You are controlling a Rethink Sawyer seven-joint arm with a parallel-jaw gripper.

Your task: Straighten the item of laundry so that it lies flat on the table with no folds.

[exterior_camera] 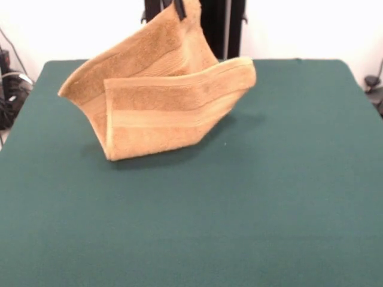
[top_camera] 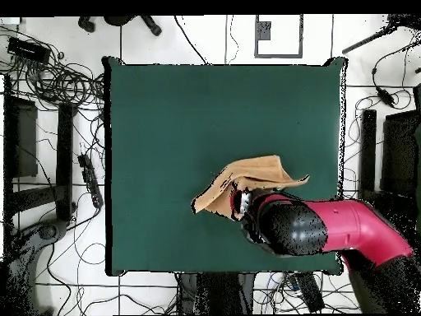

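Front view: the towel [exterior_camera: 158, 98] hangs folded in the upper middle, its top corner clamped by the gripper [exterior_camera: 178, 7] (mostly cut off at the top edge), its bottom edge near the green table [exterior_camera: 251, 203]. Overhead view: the towel [top_camera: 247, 183] sits bunched right of centre, beside the red arm [top_camera: 345, 229].

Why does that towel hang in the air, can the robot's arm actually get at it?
Yes, it seems so: the gripper appears to pinch the towel by its top corner, lifting it while its lower edge looks to hang above the green table. Nothing blocks the way.
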